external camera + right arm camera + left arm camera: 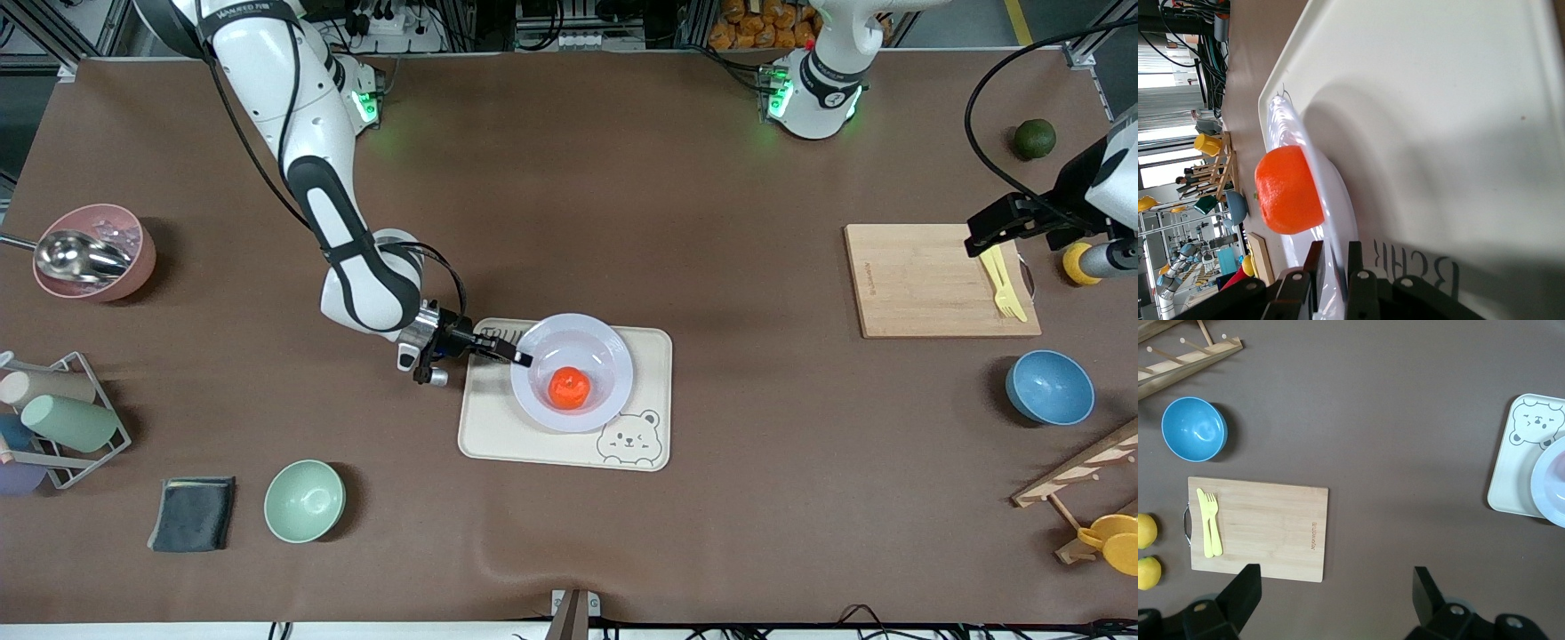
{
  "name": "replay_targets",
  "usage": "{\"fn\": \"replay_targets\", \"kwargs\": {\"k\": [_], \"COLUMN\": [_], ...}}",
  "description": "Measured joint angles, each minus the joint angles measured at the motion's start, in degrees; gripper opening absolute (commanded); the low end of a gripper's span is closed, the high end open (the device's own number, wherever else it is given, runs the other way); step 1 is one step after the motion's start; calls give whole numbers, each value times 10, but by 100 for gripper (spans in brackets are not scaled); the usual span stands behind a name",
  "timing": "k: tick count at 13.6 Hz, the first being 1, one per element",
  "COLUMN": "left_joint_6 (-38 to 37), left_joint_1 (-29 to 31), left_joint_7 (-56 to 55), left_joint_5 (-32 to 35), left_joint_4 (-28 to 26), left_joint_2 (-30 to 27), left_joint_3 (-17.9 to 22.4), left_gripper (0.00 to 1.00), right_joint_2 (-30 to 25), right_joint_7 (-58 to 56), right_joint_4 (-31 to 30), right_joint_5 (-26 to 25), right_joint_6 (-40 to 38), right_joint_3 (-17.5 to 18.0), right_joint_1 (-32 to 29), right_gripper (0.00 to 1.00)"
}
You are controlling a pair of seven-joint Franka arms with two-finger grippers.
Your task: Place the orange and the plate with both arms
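One orange (569, 388) sits in one plate (573, 372) on the tray (498, 436). Right gripper (520, 358) is letting go of the plate's rim; left gripper (1335, 588), fingers apart, waits over the tabletop's end.

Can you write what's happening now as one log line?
right claw: letting go of plate rim | orange: on plate | plate: on tray | left claw: open, waiting over cutting board

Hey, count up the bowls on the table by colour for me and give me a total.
Pink bowl, holding a metal scoop: 1
Green bowl: 1
Blue bowl: 1
Total: 3
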Motion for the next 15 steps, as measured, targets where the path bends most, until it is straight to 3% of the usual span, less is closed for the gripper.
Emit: {"fn": "replay_targets", "kwargs": {"k": [1,4,8,15], "left_joint_6": [0,1,6,7], "left_joint_1": [0,-1,-4,-13], "left_joint_7": [-1,-6,-9,-29], "left_joint_5": [0,0,0,-2], "left_joint_4": [0,0,0,0], "left_joint_2": [0,2,9,10], "left_joint_3": [0,0,-1,-21], "left_gripper": [100,100,100,100], "right_joint_2": [3,7,7,7], "right_joint_7": [0,0,13,99], "right_joint_4": [2,7,8,17], "right_joint_5": [0,0,-2,-52], "right_joint_6": [0,4,8,9], "right_joint_3": [0,0,0,-3], "right_joint_1": [2,2,2,2], "right_gripper": [48,100,100,100]}}
